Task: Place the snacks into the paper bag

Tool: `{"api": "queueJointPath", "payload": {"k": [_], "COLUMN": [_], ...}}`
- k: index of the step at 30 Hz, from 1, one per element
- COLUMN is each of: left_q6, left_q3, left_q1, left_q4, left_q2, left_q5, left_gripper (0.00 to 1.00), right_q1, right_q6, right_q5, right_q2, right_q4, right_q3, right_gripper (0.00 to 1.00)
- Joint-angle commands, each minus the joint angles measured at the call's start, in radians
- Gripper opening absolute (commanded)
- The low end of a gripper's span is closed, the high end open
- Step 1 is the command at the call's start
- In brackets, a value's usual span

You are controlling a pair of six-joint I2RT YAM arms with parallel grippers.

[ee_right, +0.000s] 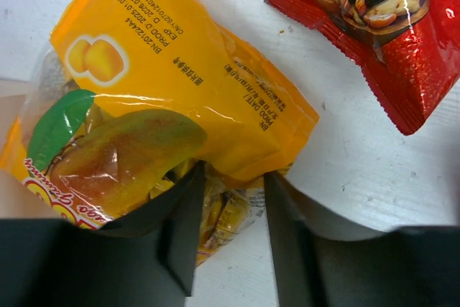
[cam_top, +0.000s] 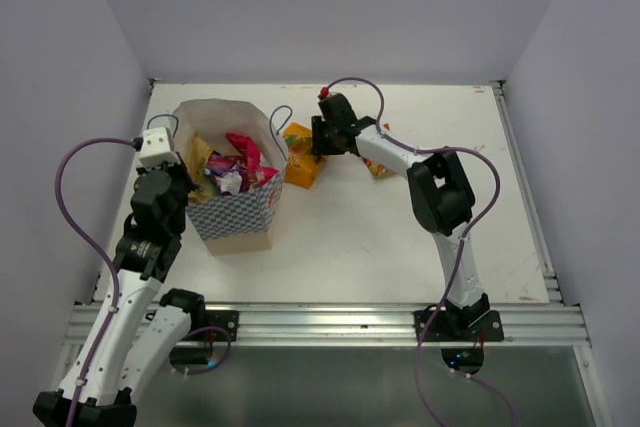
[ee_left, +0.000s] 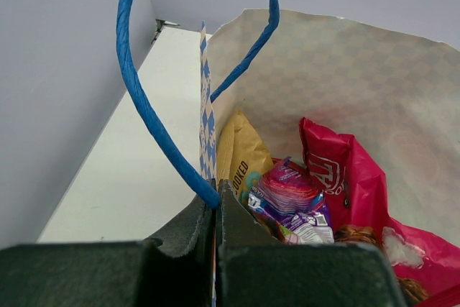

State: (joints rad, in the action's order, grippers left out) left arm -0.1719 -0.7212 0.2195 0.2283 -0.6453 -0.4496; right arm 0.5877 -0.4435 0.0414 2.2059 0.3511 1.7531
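Note:
The paper bag (cam_top: 235, 222) stands upright at the left. My left gripper (cam_top: 187, 184) is shut on its left rim beside the blue cord handle (ee_left: 144, 106); the left wrist view shows the closed jaws (ee_left: 215, 190) pinching the bag wall. Inside lie the tan chips bag (ee_left: 244, 152), the small purple packet (ee_left: 291, 192) and the magenta bag (ee_left: 338, 170). The yellow-orange pouch (cam_top: 303, 169) lies on the table right of the bag. My right gripper (cam_top: 318, 137) is open, its jaws (ee_right: 233, 174) straddling the pouch's (ee_right: 180, 70) lower corner. The small red packet (ee_right: 388, 12) lies beside it.
The red packet shows in the top view (cam_top: 378, 167), partly hidden under my right forearm. The white table (cam_top: 380, 247) is bordered by grey walls at the back and sides, with a metal rail (cam_top: 330, 322) along the near edge.

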Motion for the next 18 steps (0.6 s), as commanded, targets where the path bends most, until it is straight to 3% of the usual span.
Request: {"api": "queueJointPath", "payload": {"k": [1, 3, 7, 10, 14, 15, 18], "left_q6": [0.011, 0.012, 0.012, 0.012, 0.014, 0.012, 0.015], "left_q3": [0.017, 0.017, 0.017, 0.019, 0.017, 0.019, 0.019], "left_q1": [0.006, 0.006, 0.006, 0.006, 0.007, 0.006, 0.006], "left_q4": [-0.038, -0.04, -0.041, -0.041, -0.041, -0.041, -0.043], "left_q2": [0.01, 0.01, 0.01, 0.012, 0.01, 0.012, 0.012], "left_q5": [0.018, 0.022, 0.022, 0.022, 0.025, 0.026, 0.028], "left_gripper": [0.0, 0.0, 0.0, 0.0, 0.0, 0.0, 0.0], "right_q1": [-0.002, -0.003, -0.006, -0.009, -0.012, -0.012, -0.012], "right_q6": [-0.003, -0.001, 0.015, 0.02, 0.009, 0.006, 0.015], "right_q5": [-0.009, -0.002, 0.002, -0.02, -0.038, -0.061, -0.064], "right_q2": [0.018, 0.011, 0.037, 0.063, 0.083, 0.083, 0.083], "right_q4": [-0.018, -0.032, 0.002, 0.003, -0.038, -0.05, -0.058], "right_q3": [-0.01, -0.024, 0.023, 0.039, 0.016, 0.011, -0.007], "right_gripper": [0.46, 0.62, 0.63, 0.53, 0.32, 0.21, 0.07]}}
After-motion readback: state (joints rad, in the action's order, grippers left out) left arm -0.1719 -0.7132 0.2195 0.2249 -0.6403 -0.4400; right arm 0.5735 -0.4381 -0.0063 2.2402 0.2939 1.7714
